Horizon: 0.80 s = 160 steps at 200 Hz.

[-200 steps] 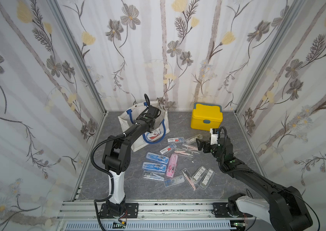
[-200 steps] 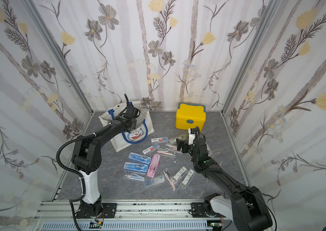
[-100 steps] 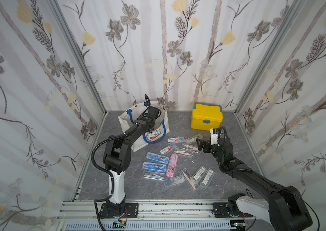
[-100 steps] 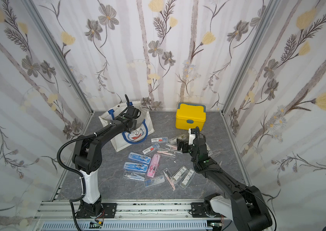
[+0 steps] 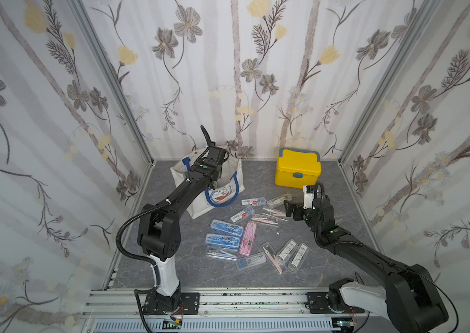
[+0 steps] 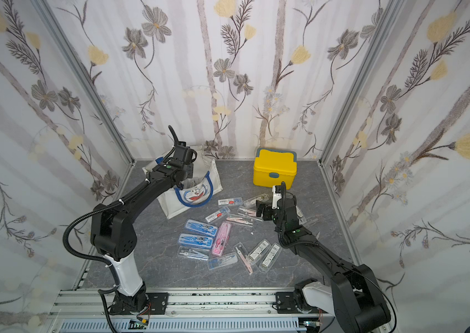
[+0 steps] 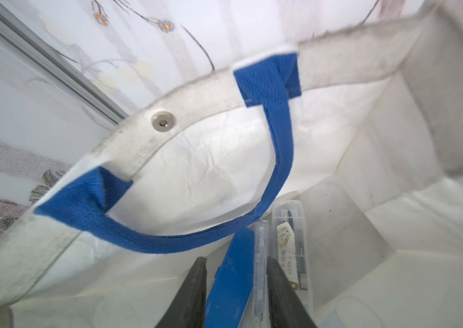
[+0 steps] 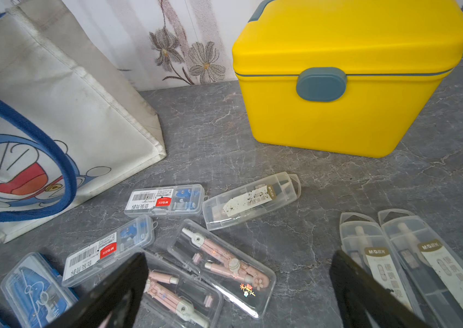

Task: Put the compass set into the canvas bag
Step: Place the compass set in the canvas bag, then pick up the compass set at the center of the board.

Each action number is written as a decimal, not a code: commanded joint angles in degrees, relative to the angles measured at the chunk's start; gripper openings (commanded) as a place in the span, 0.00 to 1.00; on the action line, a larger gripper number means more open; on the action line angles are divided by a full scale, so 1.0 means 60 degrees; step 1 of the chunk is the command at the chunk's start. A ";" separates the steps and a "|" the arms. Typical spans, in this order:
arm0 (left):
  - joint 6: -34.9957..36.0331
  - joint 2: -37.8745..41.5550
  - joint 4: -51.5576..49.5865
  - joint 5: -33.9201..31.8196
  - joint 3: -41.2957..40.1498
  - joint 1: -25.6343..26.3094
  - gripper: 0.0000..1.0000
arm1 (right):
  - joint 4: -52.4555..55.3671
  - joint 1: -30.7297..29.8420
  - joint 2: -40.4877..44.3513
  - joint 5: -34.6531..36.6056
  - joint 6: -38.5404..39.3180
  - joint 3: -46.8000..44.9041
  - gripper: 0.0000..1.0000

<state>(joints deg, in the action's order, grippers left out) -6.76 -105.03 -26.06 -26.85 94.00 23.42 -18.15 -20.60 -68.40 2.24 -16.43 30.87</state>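
The canvas bag [image 5: 231, 168] [image 8: 68, 93] stands at the back left, white with blue handles and a cat face. My left arm's wrist [image 5: 209, 167] reaches down into its mouth, and the fingers are hidden in both top views. In the left wrist view my left gripper [image 7: 236, 259] is inside the bag, jaws parted. A blue compass set case [image 7: 233, 278] stands loose between them, with a gap at one finger. A clear case [image 7: 291, 241] lies beside it. My right gripper [image 5: 293, 210] [image 8: 239, 255] hovers open over two pink compass sets [image 8: 221, 264].
Several more compass set cases, blue [image 5: 225, 226], pink [image 5: 247, 238] and clear [image 5: 293, 253], lie scattered on the grey table between the arms. A yellow lidded box [image 5: 297, 170] [image 8: 338, 85] stands at the back right. Walls enclose three sides.
My left gripper's jaws have parted from shut, letting go of the blue case inside the bag. My left arm has visibly moved.
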 commanded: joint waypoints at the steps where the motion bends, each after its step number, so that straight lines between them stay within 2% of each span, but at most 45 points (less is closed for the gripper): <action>1: -0.0595 0.0666 0.0784 0.0522 -0.0367 0.0001 0.40 | 0.0229 0.0005 -0.0247 0.0380 -0.0092 0.0234 1.00; 39: -0.0955 0.2180 0.2348 0.2634 -0.1638 0.0026 0.63 | 0.0853 0.0020 -0.0944 0.0624 -0.0248 0.0772 0.99; 81: -0.1955 0.3159 0.4133 0.5228 -0.2939 0.0199 0.99 | 0.1768 0.0281 -0.1845 0.0989 -0.0739 0.1594 1.00; 98: -0.2168 0.3203 0.4538 0.5680 -0.3198 0.0566 1.00 | 0.2185 0.0509 -0.2124 0.0989 -0.0879 0.1909 1.00; 160: -0.2171 0.2593 0.4702 0.5444 -0.3109 0.2318 1.00 | 0.2878 0.1651 -0.1918 0.0638 -0.1211 0.1907 0.99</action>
<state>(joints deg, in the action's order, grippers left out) -18.92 -88.14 -0.75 5.43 74.87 34.89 -2.72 -12.45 -81.03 6.74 -22.02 42.30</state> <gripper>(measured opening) 0.995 0.994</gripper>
